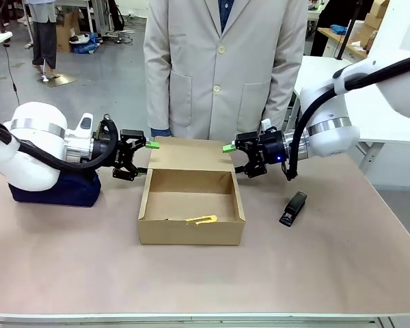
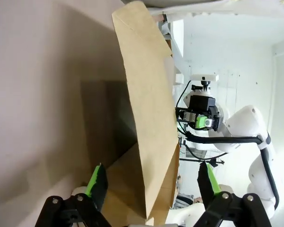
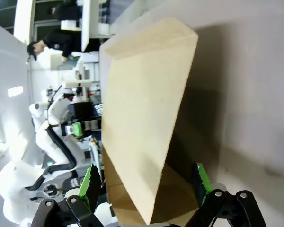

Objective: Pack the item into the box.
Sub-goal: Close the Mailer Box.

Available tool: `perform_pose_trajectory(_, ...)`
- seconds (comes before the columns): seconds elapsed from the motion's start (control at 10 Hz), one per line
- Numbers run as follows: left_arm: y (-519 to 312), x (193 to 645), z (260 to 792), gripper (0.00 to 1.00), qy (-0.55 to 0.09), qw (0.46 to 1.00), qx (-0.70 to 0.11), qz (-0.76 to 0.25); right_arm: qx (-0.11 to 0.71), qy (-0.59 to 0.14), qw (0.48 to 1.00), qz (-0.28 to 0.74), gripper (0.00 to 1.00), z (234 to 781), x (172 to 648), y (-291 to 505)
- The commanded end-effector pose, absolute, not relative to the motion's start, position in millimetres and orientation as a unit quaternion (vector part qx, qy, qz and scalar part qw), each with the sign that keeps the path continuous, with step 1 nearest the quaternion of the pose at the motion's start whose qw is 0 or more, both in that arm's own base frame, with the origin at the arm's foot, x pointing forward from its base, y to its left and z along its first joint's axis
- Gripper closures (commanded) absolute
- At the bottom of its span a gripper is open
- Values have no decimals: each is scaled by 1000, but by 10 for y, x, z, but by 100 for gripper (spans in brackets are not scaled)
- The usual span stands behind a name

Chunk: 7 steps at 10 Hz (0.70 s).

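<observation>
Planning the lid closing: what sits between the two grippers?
The raised flap lid of the box spans the gap between left gripper and right gripper, seen in the front view.

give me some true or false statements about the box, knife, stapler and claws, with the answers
1. The yellow knife lies inside the box. True.
2. The flap is folded shut. False: it stands upright at the far side.
3. The stapler sits inside the box. False: it lies on the table, right of the box.
4. The left claw and the right claw are both open. True.
5. The right claw holds the yellow knife. False: it is empty, at the flap's edge.
</observation>
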<state>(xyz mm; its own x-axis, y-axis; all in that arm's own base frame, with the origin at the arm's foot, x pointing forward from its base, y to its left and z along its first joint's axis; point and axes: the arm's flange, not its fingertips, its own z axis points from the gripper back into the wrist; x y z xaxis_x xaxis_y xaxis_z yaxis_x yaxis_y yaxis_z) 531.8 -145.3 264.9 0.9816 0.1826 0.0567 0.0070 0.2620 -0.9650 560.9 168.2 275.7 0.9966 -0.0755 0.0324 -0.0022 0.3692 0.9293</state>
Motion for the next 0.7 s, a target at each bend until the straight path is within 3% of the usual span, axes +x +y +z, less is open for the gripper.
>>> perform_pose_trajectory(0.0,-1480,5419,2572,0,-78,770,-633,31,592,-7,805,-42,0,2802,5641,1662)
perform_pose_trajectory(0.6,-1503,5437,2538,0,-56,728,-683,6,611,19,790,-46,0,2716,5646,1733)
